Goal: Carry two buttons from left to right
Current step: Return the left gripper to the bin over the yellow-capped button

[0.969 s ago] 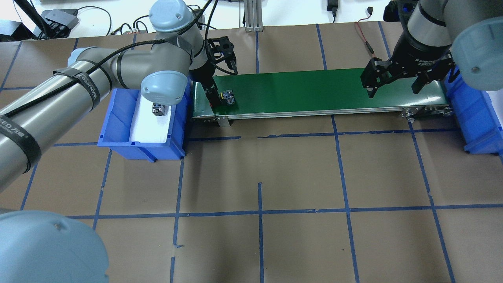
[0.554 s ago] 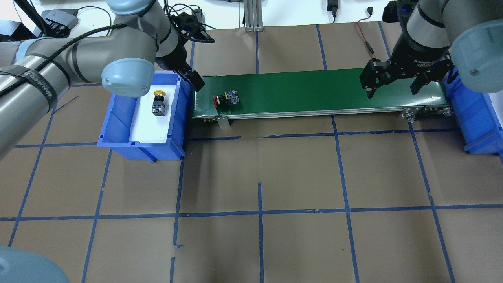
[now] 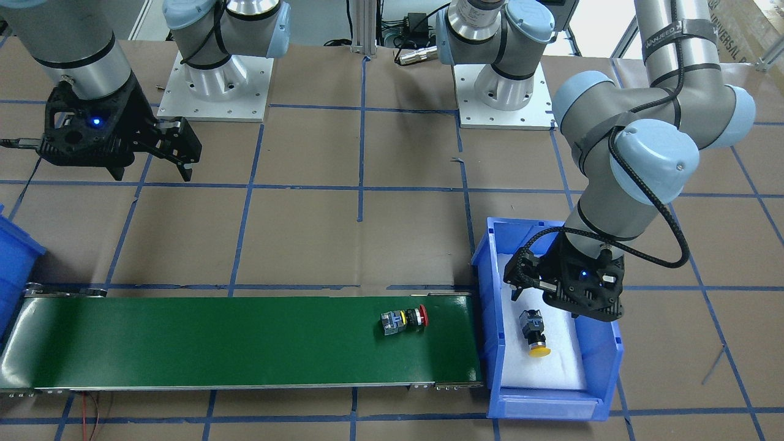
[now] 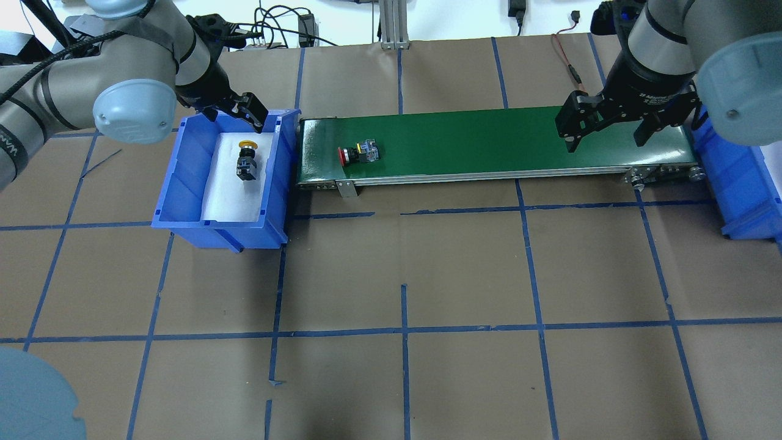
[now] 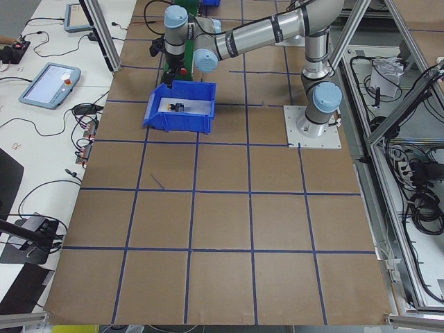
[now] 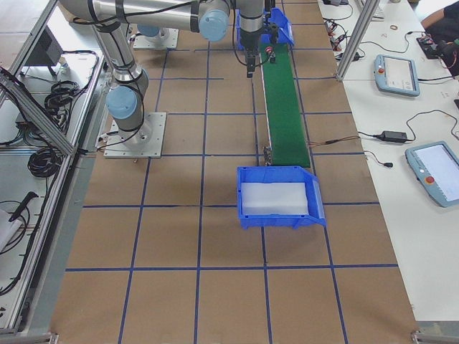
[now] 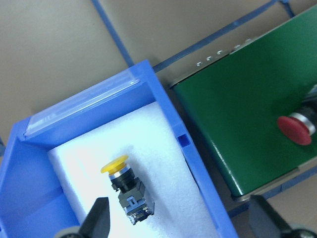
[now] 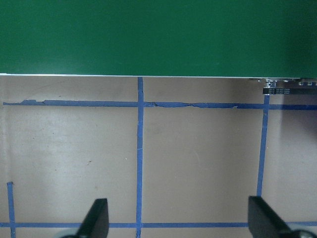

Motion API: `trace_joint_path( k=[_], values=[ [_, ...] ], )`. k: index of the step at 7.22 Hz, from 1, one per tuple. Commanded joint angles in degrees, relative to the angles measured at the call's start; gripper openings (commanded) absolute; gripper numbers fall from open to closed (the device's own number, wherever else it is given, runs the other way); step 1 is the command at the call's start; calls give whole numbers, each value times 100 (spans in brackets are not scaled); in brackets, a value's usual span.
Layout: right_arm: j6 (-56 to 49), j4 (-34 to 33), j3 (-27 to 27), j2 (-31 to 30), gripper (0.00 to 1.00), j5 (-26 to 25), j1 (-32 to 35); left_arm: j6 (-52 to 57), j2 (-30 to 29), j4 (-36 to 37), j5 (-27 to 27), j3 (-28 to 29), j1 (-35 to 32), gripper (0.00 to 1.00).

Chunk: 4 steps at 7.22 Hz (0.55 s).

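The red button [image 4: 357, 153] lies on its side near the left end of the green conveyor belt [image 4: 489, 137]; it also shows in the front view [image 3: 404, 320] and in the left wrist view [image 7: 297, 129]. The yellow button [image 4: 246, 162] lies on white foam in the left blue bin [image 4: 183, 177], and shows in the left wrist view [image 7: 126, 186]. My left gripper [image 4: 235, 119] is open and empty above the bin, about over the yellow button. My right gripper [image 4: 606, 142] is open and empty above the table on the near side of the belt, toward its right end.
A second blue bin [image 4: 745, 183] with white foam stands at the belt's right end. The belt's metal frame edge [image 4: 427, 177] runs along its near side. The brown table surface [image 4: 403, 275] carries blue tape lines.
My left gripper has moved left, over the left bin. The red button has shifted slightly right on the belt. The right gripper barely moved.
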Motion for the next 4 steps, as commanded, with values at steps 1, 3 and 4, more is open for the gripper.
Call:
trace_joint_path(
  k=[1,3,4],
  values=[
    [-8,-35,-17,-14,100,-6,15,-869,-234,-100,40,-215,96,100],
    [-52,-44,-17,-14,100,-6,7,-1075,-463,-100,32,-76,175,100],
    [-174,-96,-8,-5,100,11,7,-1059,-472,-109,23,-23,262,100]
  ],
)
